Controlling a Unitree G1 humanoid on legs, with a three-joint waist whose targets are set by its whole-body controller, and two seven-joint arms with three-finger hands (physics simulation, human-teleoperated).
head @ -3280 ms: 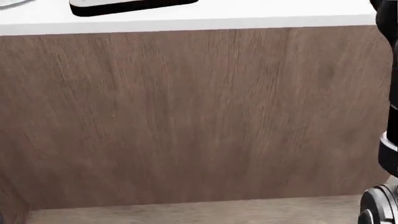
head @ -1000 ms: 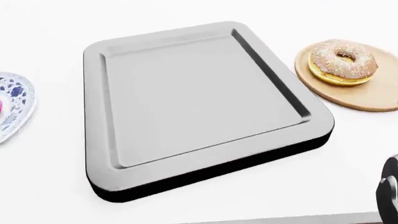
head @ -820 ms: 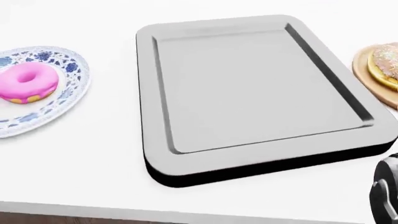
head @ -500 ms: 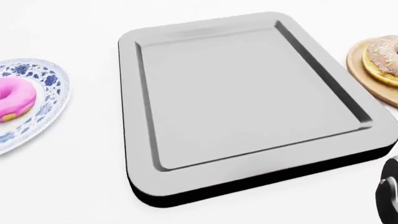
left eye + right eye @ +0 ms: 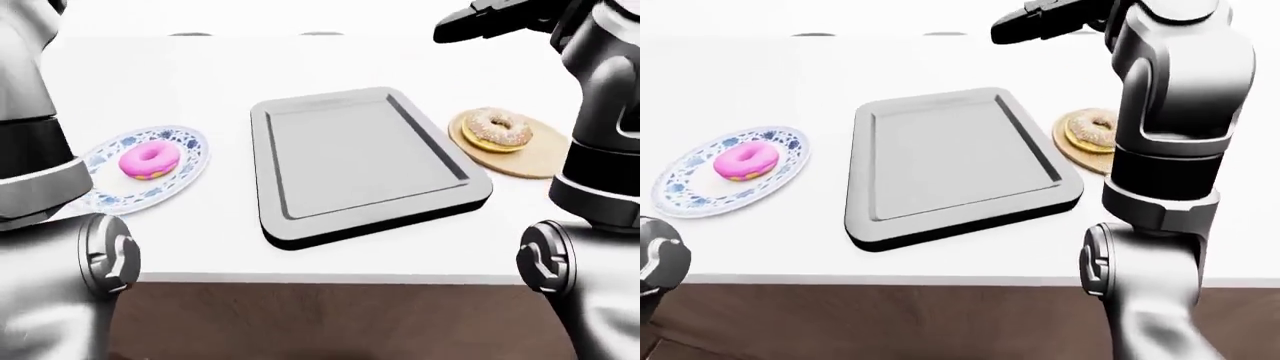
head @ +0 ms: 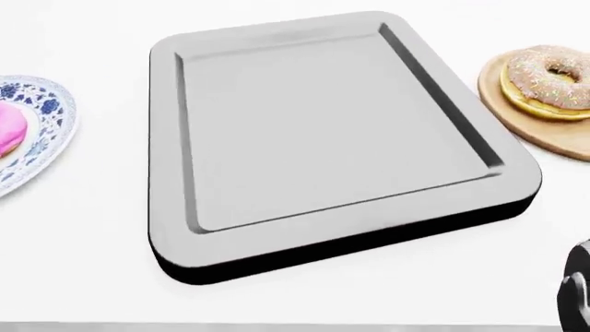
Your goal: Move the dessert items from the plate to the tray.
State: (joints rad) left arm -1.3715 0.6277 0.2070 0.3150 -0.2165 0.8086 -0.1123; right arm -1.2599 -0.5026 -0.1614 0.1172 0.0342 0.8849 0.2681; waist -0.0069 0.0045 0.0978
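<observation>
White countertop (image 5: 340, 67) spanning left-eye view. Grey rectangular metal tray (image 6: 230, 228) sitting centre, holding nothing. Blue-patterned white plate (image 5: 180, 171) lying at tray's left, carrying pink-frosted doughnut (image 5: 149, 160). Round wooden plate (image 5: 540, 161) lying at tray's right, carrying sprinkled doughnut (image 5: 494, 129). Right hand (image 5: 1040, 21) hanging raised near top of right-eye view, above the wooden plate, dark fingers extending leftward, gripping nothing; spread: cannot tell. Left hand not showing.

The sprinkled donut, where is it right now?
In the left-eye view the sprinkled donut sits on the round wooden plate, just right of the empty grey tray.
</observation>
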